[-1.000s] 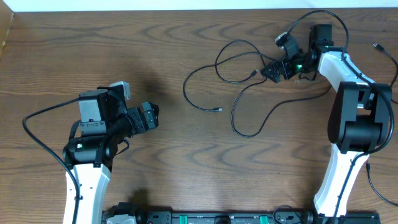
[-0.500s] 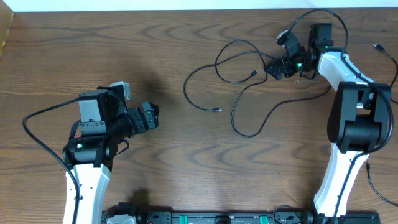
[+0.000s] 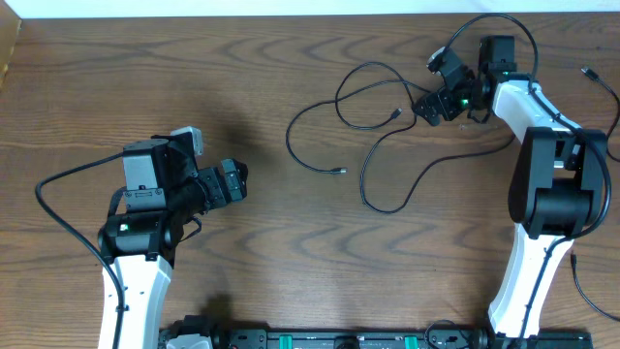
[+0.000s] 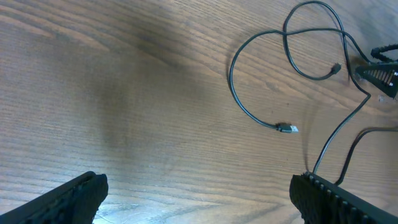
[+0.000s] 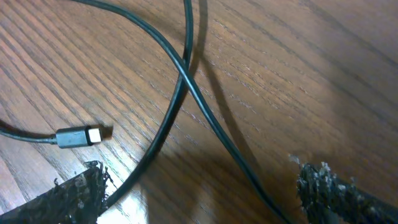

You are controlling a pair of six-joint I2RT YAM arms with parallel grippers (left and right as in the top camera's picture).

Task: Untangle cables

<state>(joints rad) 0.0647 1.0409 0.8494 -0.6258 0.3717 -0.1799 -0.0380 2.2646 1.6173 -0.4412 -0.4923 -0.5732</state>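
Note:
Thin black cables (image 3: 373, 97) lie looped and crossed on the wooden table at the upper right of centre, with two plug ends (image 3: 340, 171) lying free. My right gripper (image 3: 426, 105) is open and low over the tangle's right side; two cable strands (image 5: 186, 68) cross between its fingers (image 5: 199, 193), beside a small plug (image 5: 78, 136). My left gripper (image 3: 237, 182) is open and empty, well left of the cables. The left wrist view shows a cable loop (image 4: 314, 40) and two plugs ahead of its fingers (image 4: 199, 199). No white cable is in view.
A thicker black wire (image 3: 68, 199) runs from the left arm. Another black cord with a plug (image 3: 587, 72) lies at the far right edge. The table's back edge (image 3: 291, 15) meets a white surface.
My right gripper has barely moved over the tangle. The left arm has not moved, and the cables lie as before.

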